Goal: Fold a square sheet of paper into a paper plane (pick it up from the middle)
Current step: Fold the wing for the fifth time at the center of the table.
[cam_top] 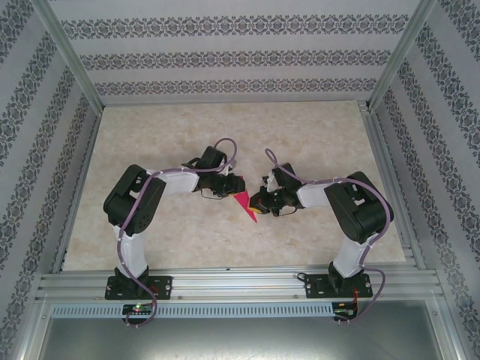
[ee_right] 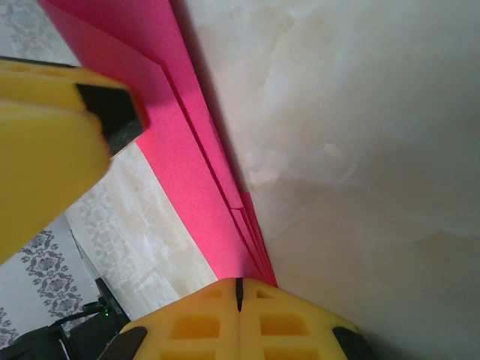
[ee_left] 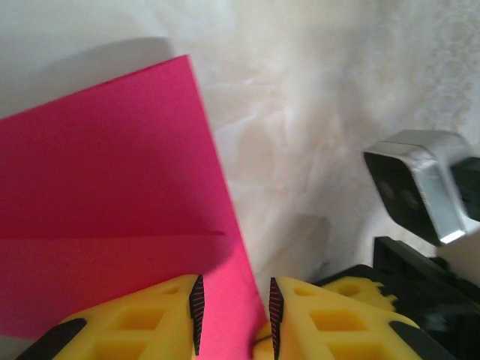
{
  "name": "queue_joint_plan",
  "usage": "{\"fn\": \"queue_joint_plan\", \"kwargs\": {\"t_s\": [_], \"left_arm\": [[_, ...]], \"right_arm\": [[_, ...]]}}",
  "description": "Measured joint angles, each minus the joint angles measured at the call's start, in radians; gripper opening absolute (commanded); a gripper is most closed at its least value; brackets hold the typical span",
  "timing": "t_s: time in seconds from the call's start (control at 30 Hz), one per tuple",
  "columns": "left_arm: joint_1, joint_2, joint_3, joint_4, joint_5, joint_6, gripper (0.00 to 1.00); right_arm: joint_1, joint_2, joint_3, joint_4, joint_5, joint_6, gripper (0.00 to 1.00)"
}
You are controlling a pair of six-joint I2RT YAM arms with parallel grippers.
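Yellow fingers fill the foreground: the right gripper (ee_right: 238, 289) is pinched tight, pads meeting, and the pink paper (ee_right: 187, 150) runs straight into that pinch, its folded layers stacked edge-on. On the left wrist view, the left gripper (ee_left: 234, 315) stands slightly parted, a narrow gap between its ribbed pads. The paper's flat face and one straight edge show through that gap, and I can't tell whether the pads touch it. From above, the paper shows as a pointed pink wedge between the two grippers, near the middle of the marble-patterned table (cam_top: 315, 142).
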Motion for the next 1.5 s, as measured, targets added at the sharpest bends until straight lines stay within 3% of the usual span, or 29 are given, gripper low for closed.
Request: {"fn": "queue_joint_plan", "kwargs": {"t_s": [0.67,0.93,1.1,1.33,1.5], "left_arm": [[0.171,0.024,-0.003,0.051,0.024,0.024,0.36],[0.196,-0.006,0.001,0.032,0.024,0.039,0.38],[0.162,-0.068,0.001,0.035,0.028,0.038,0.38],[0.037,-0.073,-0.012,0.068,0.013,0.000,0.39],[-0.022,-0.035,-0.009,0.087,0.012,-0.013,0.34]], "right_arm": [[0.005,0.007,0.028,-0.055,0.010,-0.060,0.00],[0.005,0.008,0.032,-0.060,0.006,-0.060,0.00],[0.005,0.008,0.034,-0.061,0.006,-0.059,0.00],[0.005,0.008,0.034,-0.062,0.006,-0.056,0.00],[0.005,0.008,0.034,-0.060,0.006,-0.052,0.00]]}}
